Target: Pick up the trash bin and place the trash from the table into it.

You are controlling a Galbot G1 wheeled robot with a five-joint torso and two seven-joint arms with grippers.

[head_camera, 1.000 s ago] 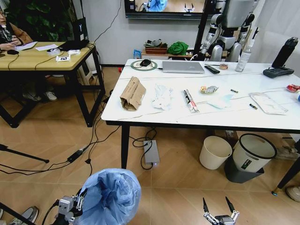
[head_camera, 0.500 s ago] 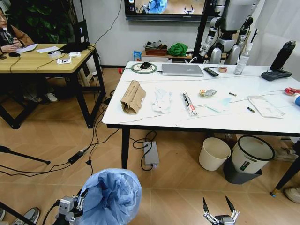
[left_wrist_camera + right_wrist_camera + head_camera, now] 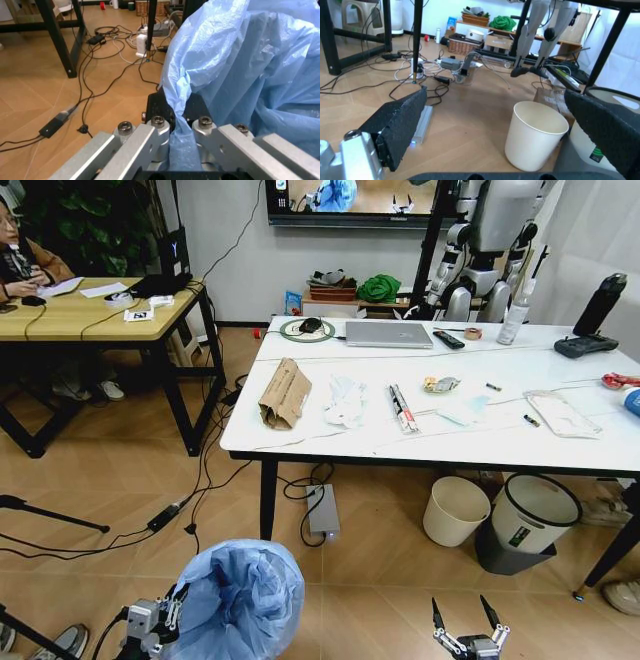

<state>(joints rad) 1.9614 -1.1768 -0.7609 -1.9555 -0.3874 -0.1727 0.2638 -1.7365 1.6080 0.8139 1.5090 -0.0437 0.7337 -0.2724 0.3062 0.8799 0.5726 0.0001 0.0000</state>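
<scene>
The trash bin (image 3: 240, 595), lined with a crinkled light-blue bag, hangs low at my left, above the wooden floor. My left gripper (image 3: 172, 605) is shut on the bag's rim; in the left wrist view the fingers (image 3: 160, 108) pinch the blue plastic of the trash bin (image 3: 250, 67). My right gripper (image 3: 458, 610) is low at my right, open and holding nothing (image 3: 505, 127). Ahead stands the table (image 3: 350, 442), with trash on it: a brown paper bag (image 3: 285, 392), white tissues (image 3: 345, 400), a long wrapper (image 3: 404, 408), a snack wrapper (image 3: 441, 384) and a clear plastic bag (image 3: 560, 412).
A laptop (image 3: 388, 333), a remote (image 3: 449, 339) and a bottle (image 3: 516, 305) sit at the table's far side. Under the table stand a cream bin (image 3: 456, 510) and a white bin with a black rim (image 3: 535, 515). Cables and a power brick (image 3: 323, 508) lie on the floor. A wooden desk (image 3: 90, 305) stands to the left.
The whole picture has shifted a little, so the camera has moved. Both grippers and the bin keep their places in the view.
</scene>
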